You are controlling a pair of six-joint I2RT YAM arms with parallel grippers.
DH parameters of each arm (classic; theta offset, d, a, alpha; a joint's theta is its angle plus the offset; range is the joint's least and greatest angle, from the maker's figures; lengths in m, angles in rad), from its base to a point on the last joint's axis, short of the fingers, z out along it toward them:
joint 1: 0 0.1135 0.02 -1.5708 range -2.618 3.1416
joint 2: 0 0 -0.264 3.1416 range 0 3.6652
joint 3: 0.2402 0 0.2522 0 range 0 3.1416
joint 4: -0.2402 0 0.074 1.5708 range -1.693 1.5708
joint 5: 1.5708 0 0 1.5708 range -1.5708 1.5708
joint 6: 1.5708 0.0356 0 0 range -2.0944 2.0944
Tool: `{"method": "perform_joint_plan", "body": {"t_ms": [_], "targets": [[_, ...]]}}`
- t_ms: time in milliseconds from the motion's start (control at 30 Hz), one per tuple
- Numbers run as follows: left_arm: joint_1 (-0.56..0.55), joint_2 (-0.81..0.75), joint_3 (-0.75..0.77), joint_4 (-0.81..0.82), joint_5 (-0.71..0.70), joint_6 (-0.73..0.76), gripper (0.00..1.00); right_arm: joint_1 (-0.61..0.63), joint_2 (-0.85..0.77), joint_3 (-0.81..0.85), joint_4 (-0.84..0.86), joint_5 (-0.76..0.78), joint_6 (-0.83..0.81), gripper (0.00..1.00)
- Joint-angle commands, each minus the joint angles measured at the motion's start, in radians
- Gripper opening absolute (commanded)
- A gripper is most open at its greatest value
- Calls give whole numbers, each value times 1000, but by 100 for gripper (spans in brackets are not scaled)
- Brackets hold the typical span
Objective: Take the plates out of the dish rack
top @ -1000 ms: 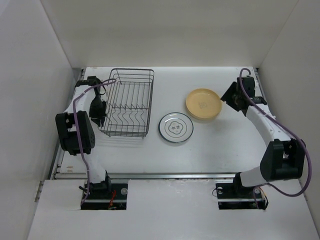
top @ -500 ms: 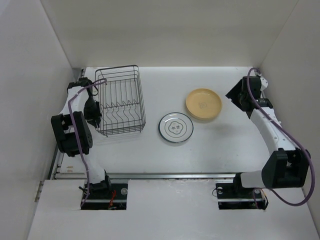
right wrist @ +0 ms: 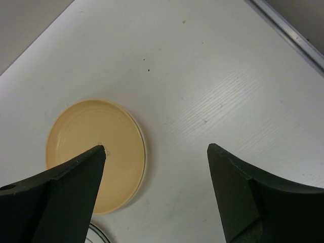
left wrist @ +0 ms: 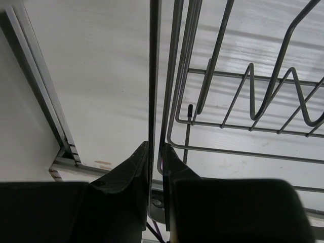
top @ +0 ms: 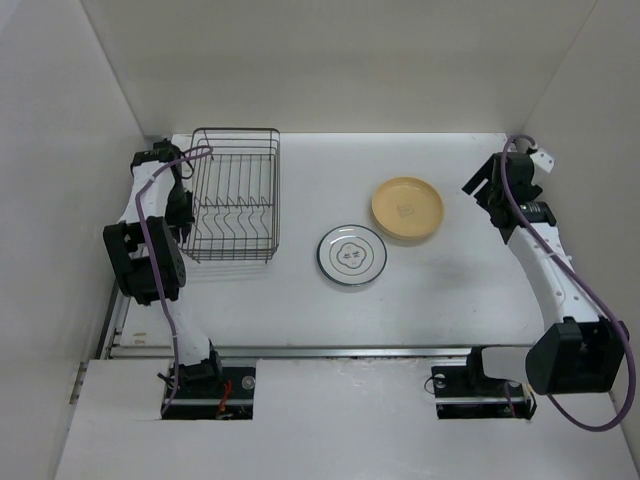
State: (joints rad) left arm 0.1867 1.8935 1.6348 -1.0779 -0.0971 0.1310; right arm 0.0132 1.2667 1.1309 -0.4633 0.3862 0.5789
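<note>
The dish rack [top: 236, 195] stands on the counter [top: 440, 290] with no plate showing between its upright prongs, in either the top view or the left wrist view. Two plates lie flat outside it. The white plate [top: 352, 254], with its dark rim ring, is just to the right of the rack. The tan plate [top: 407, 208] is further right of the rack and slightly behind the white one.

Judging by this, the unloading looks finished or very nearly so, with nothing visible left to lift out.

The left gripper [left wrist: 154, 149] is clamped on a wire of the rack's left side. The right gripper [right wrist: 157, 148] hangs with its jaws wide apart and nothing between them, far right of the rack and beyond the tan plate.

No brand, label or legible writing shows. The white plate has a dark centre motif and the tan plate a faint centre mark, and neither is readable.
</note>
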Motion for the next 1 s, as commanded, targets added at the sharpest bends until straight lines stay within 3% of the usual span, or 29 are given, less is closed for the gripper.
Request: {"method": "perform_joint_plan", "body": {"t_ms": [0,33,233,267,367,400,467,600,667,800,967], "targets": [[14,-2,23,26,-148,1,0,-5,-18,38,8,80,-25,88],[14,-2,23,26,-148,1,0,-5,-18,49,8,98,-25,95],[14,-23,14,35,-125,-8,24,-5,-7,84,-23,143,-25,99],[14,-24,26,35,-125,-8,37,-5,-7,93,-32,154,-25,99],[14,-49,72,26,-125,-8,62,-5,-18,93,-32,163,-25,99],[14,-60,83,26,-125,-17,75,-5,-29,93,-32,174,-25,99],[14,-97,99,26,-147,-31,82,-5,-41,93,-32,183,-25,99],[14,-190,122,53,-225,-77,87,-5,-64,93,-32,201,-25,99],[14,-235,122,94,-278,-108,100,-5,-75,102,-41,201,-25,99],[14,-356,122,131,-377,-178,100,-5,-98,115,-51,224,-25,99],[14,-459,62,194,-351,-206,100,-5,-118,115,-51,247,-25,99]]}}
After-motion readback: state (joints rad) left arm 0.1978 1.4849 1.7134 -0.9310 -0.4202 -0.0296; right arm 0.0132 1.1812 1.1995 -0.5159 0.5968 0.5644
